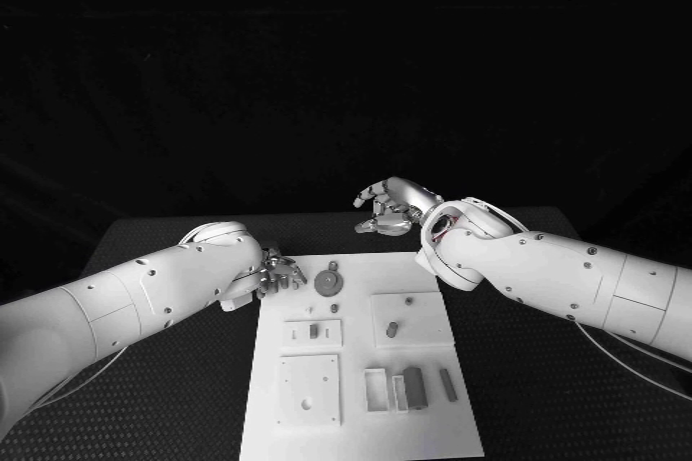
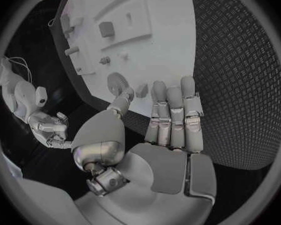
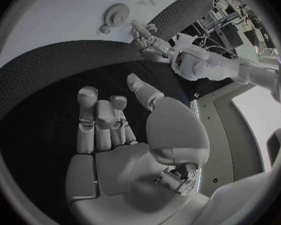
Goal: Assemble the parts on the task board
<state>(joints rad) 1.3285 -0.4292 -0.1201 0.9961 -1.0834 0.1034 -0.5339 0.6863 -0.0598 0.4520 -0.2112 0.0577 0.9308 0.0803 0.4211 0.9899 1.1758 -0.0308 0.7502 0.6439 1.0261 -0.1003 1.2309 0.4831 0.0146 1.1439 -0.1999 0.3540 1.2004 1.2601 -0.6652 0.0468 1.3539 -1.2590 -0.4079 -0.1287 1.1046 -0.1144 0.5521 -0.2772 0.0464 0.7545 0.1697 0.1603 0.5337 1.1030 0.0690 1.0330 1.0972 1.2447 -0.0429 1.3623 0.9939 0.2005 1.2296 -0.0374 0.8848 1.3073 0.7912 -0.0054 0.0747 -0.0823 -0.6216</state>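
The white task board (image 1: 433,436) lies in the middle of the table. A grey gear (image 1: 330,281) sits near its far edge, also seen as the gear (image 2: 118,81) and the gear (image 3: 118,15) in the wrist views. My left hand (image 1: 281,273) hovers at the board's far left corner, close beside the gear; its fingers (image 2: 172,115) are stretched out with nothing in them. My right hand (image 1: 389,206) floats over the black table beyond the board's far edge, its fingers (image 3: 97,120) loosely apart and holding nothing. Small grey parts (image 1: 391,329) stand in raised white plates.
Two grey bars (image 1: 415,386) lie by a white frame near the board's front right. A flat white plate (image 1: 310,386) sits at the front left. Black textured table (image 1: 548,381) borders the board on both sides.
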